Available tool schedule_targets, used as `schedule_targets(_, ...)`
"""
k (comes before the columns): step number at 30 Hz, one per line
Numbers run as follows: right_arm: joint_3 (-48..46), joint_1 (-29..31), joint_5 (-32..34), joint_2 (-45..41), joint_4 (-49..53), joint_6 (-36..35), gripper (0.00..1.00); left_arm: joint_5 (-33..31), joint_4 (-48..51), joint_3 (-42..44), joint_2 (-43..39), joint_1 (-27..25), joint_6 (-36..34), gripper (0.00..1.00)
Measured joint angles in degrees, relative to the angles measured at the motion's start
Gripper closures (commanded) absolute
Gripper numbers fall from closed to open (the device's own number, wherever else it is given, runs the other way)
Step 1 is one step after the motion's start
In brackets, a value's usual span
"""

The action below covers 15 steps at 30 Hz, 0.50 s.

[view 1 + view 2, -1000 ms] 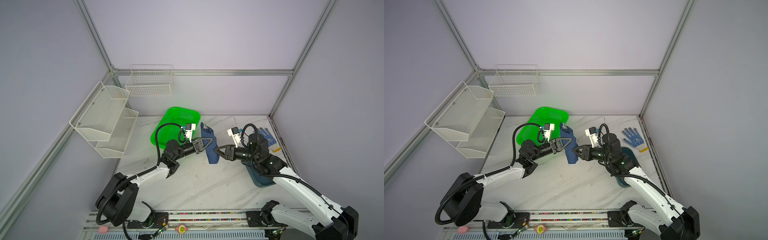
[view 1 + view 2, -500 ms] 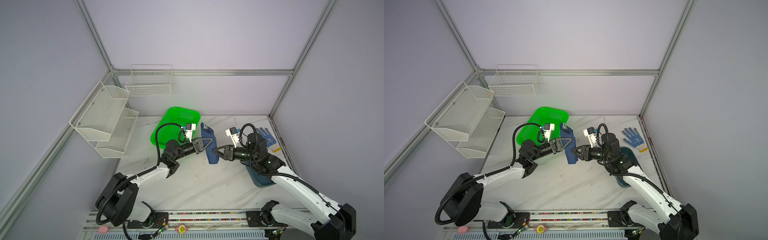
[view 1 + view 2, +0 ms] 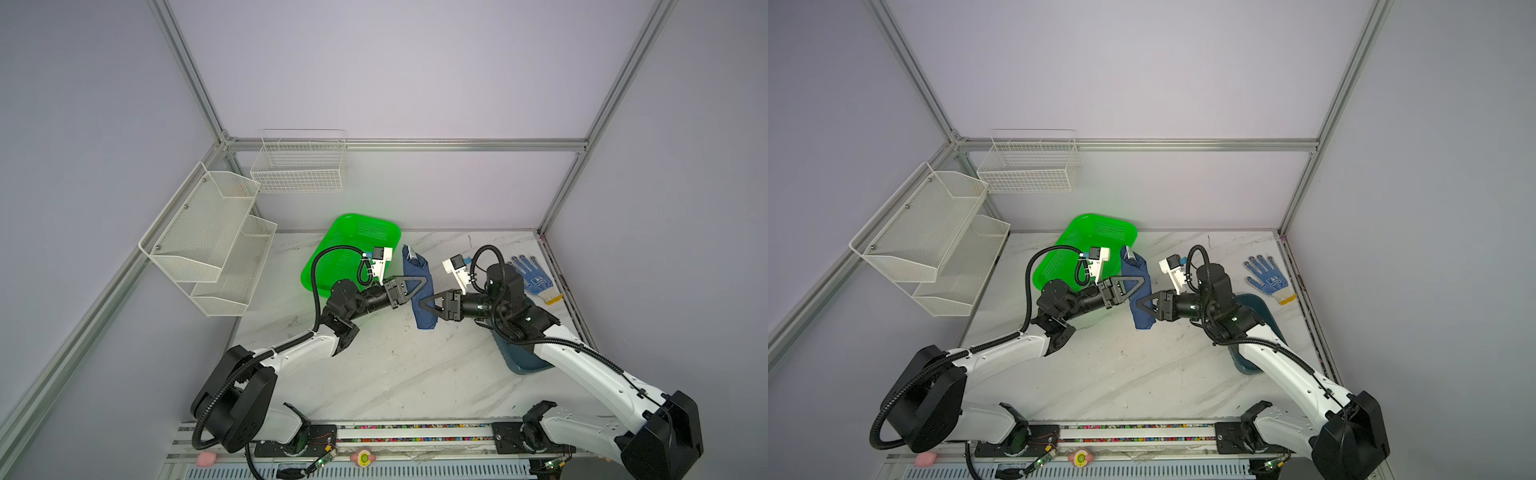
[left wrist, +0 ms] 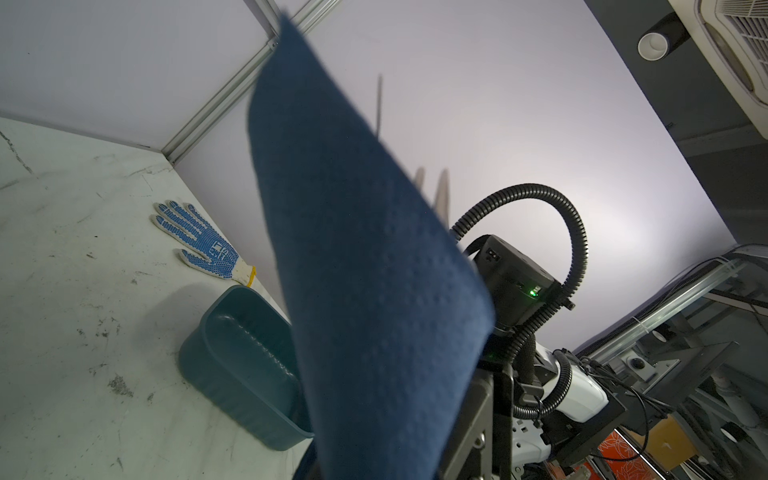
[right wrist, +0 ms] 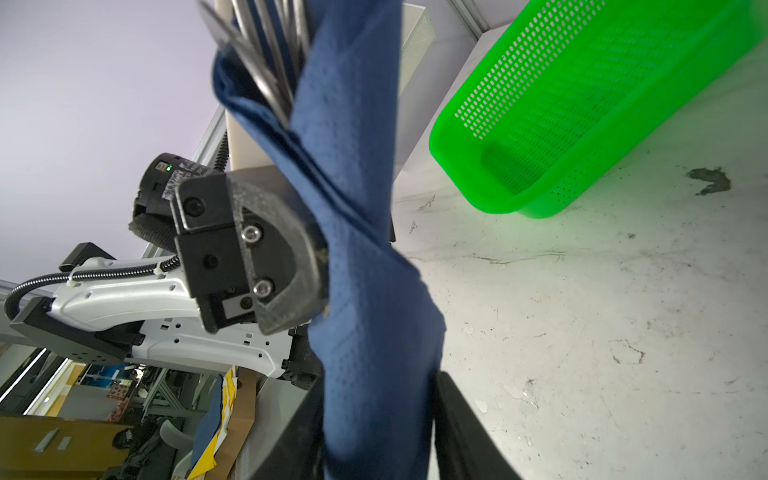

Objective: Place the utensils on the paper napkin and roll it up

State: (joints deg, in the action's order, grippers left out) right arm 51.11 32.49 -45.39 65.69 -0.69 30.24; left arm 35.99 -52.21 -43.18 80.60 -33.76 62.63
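Hardly anything has shifted: the dark navy blue paper napkin (image 3: pixel 417 270) sits where it was a moment ago, and only the right gripper (image 3: pixel 422 305) has nudged a shade closer in. The napkin is loosely wrapped round the slim shiny silver metal utensils (image 5: pixel 266 70). The left arm holds it over the back middle of the white marble counter (image 3: pixel 395 374), just beside the right side of the green perforated plastic basket (image 3: pixel 332 266). Whether its near end brushes the counter, I can't tell.

The left gripper (image 3: pixel 422 282) is clenched on the roll's middle, its fingertips biting into the paper in the right wrist view. The right gripper's jaws sit against both sides of the roll's near part. That isn't a grasp yet: they are still part open and closing around the bundle.

The long axis runs from the counter's near edge toward its back edge, with the far end leaning a little toward the basket. The metal tips poke out of that far, open end and point at the back wall.

I read this step as tightening the roll. It would go best with the left as the anchor while the right turns the bundle about its long axis, so the loose flap winds in. There should be no pulling apart, since paper this thin will tear. The open end mustn't dip, or the cutlery could slide out. The two sets of fingers are almost touching, so small moves only.

Further out, the dark teal plastic tray (image 3: pixel 515 357) lies under the right arm by the right edge. The blue-dotted white work glove (image 3: pixel 534 278) lies toward the back right corner. Both are well apart from the roll.
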Motion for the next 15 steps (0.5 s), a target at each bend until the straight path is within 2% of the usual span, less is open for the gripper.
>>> schedule_targets(15, 0.87, 0.15, -4.17, 1.53, -1.6, -0.63, 0.67, 1.01, -0.02, -1.07, -0.04, -0.02, 0.39, 0.89)
